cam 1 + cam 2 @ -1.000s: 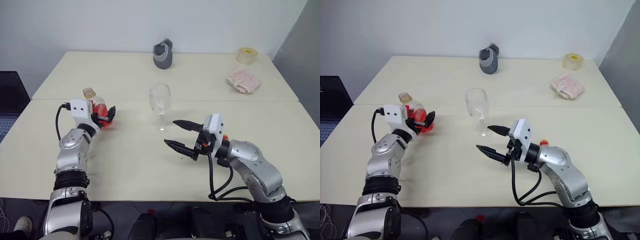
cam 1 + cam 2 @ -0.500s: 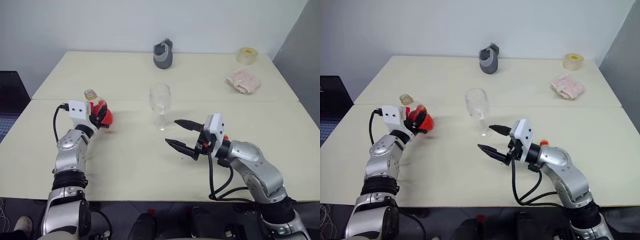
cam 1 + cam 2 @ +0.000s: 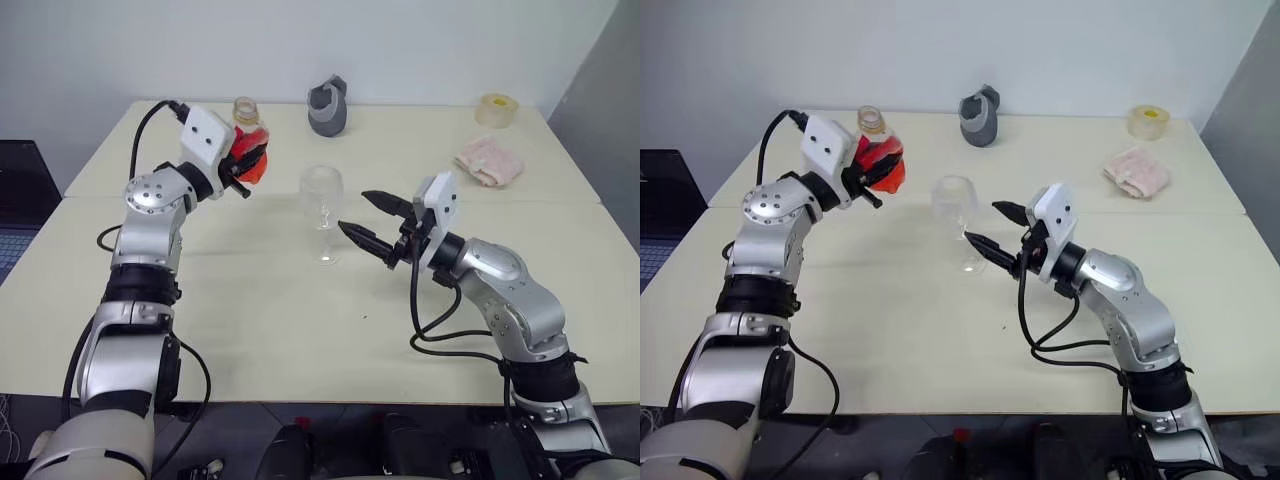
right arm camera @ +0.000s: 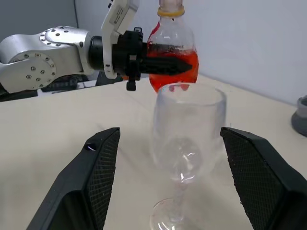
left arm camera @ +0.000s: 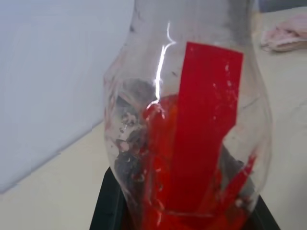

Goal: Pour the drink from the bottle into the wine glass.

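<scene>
Bottle (image 3: 247, 143) with red-orange drink (image 3: 250, 163) pooled in its bulbous base was held upright in the air, above the pale table (image 3: 260, 330), clamped between the black fingers of the left gripper (image 3: 243, 165). Its cap end pointed up. The bottle hung to the left of the wine glass (image 3: 321, 212), apart from it. That clear stemmed glass stood upright on the table near the middle. Just to its right, the right gripper (image 3: 372, 222) hovered with its two fingers spread wide, grasping nothing, tips aimed at the glass. Farther back on the table sat a grey jug-like object (image 3: 327, 108), a roll of tape (image 3: 493, 110) and a crumpled pinkish cloth (image 3: 487, 161).
</scene>
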`<action>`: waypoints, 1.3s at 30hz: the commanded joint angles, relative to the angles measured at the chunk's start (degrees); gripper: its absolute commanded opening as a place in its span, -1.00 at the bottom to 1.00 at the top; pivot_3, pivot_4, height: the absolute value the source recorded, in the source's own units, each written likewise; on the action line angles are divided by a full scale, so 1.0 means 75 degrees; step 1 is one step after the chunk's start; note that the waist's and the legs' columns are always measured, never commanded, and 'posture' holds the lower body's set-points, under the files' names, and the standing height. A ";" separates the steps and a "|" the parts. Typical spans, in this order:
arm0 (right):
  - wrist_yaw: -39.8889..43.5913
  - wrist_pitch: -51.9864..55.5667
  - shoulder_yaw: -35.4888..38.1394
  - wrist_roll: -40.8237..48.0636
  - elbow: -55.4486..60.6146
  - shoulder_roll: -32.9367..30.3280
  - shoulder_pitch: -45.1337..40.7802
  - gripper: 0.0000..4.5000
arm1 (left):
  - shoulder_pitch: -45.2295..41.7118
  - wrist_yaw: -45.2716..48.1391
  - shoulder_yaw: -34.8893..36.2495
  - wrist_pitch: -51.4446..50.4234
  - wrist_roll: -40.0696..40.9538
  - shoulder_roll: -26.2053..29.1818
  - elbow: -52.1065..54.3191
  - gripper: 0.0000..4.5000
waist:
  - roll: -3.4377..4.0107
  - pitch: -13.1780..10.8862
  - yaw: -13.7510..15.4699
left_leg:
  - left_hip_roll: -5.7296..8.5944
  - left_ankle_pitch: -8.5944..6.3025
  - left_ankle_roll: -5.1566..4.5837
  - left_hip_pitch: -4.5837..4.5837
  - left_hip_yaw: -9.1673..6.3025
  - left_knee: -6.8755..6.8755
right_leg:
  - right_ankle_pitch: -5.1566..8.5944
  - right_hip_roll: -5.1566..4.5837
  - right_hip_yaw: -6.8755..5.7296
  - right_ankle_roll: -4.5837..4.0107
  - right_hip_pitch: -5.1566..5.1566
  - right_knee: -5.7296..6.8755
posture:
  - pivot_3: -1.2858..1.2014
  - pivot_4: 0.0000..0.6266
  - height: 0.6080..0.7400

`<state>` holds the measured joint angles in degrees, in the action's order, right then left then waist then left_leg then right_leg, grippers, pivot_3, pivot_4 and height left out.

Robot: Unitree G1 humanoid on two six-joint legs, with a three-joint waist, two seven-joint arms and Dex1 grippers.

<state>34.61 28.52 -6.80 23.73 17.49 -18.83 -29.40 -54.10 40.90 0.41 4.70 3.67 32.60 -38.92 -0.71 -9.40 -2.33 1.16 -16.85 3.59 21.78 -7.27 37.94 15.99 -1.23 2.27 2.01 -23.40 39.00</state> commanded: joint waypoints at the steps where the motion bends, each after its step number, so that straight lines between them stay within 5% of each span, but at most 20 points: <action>1: -0.0065 -0.0041 0.0021 -0.0108 -0.0007 0.0030 -0.0217 0.59 | -0.0477 0.0205 -0.0091 0.0722 -0.0266 0.0134 -0.0526 -0.59 | 0.0000 0.0000 -0.0065 | 0.0001 0.0000 0.0000 0.0002 0.0001 0.0000 | 0.0000 -0.0002 0.0004 0.0000 -0.0007 0.0003 | 0.03 -0.52 1.00; 18: -0.0385 -0.0338 0.0121 -0.0433 -0.0622 0.0559 -0.0696 0.59 | -0.2254 0.0098 -0.1201 0.4389 -0.2209 0.0574 -0.3349 -0.59 | -0.0003 -0.0002 -0.0128 | 0.0013 0.0001 -0.0004 0.0020 -0.0011 0.0002 | 0.0000 -0.0007 0.0000 0.0001 -0.0024 0.0011 | 0.03 -0.52 1.00; 39: -0.0259 -0.0524 0.0107 -0.0563 -0.0767 0.0724 -0.0802 0.59 | -0.3142 -0.1056 -0.2264 0.6150 -0.3995 0.0724 -0.4071 -0.59 | -0.0003 -0.0002 -0.0148 | 0.0015 0.0001 -0.0005 0.0022 -0.0013 0.0003 | 0.0000 -0.0007 -0.0001 0.0002 -0.0028 0.0017 | 0.03 -0.52 1.00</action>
<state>32.41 25.91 -6.82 19.15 9.80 -13.32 -34.73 -75.00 35.00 -16.57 49.39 -25.87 36.75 -69.93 -0.73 -9.42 -3.44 1.27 -16.84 3.54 21.94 -7.37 37.96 15.99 -1.28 2.26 2.02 -23.61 39.14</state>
